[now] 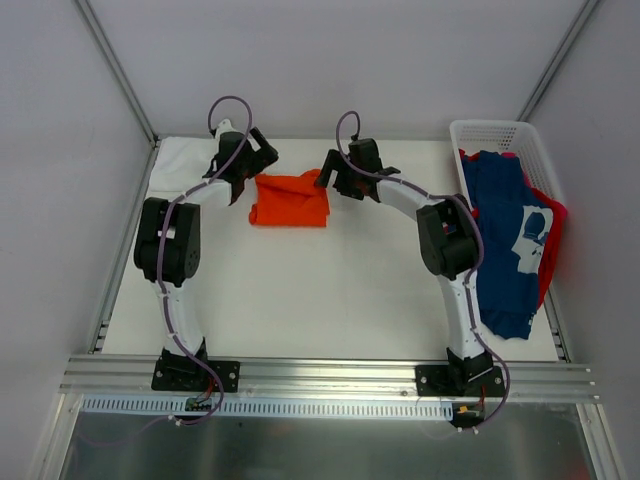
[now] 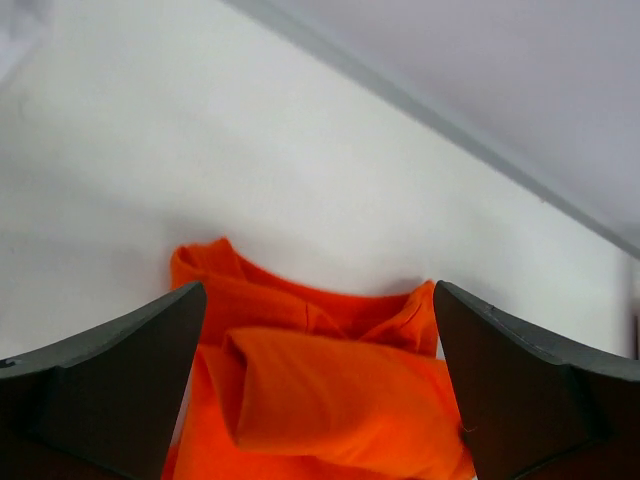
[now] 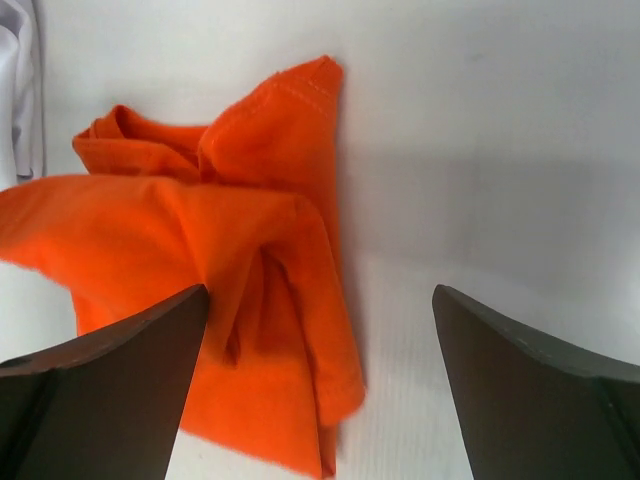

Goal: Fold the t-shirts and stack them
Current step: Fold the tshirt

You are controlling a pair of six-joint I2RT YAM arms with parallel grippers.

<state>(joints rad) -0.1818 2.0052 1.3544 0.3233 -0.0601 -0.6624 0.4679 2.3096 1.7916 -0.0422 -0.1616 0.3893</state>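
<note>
The orange shirt (image 1: 290,200) lies loosely folded at the table (image 1: 300,290) rear. The left gripper (image 2: 318,295) and right gripper (image 3: 320,295) flank it, jaws apart, empty. The navy shirt (image 1: 500,240) and red shirt (image 1: 556,215) drape the basket (image 1: 490,130).

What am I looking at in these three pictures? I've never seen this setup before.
Two robot arms are bolted at the near edge of a table. The wide picture looks down from above and behind them; the other two come from a camera on each wrist, the dark wedges being that arm's own fingers. The left pincer and right pincer are both open, holding nothing, on either side of a bunched orange t-shirt. A white shirt lies at the far left corner. At the right, a navy shirt, a pink-red one showing at its edge, spills from a white basket.
</note>
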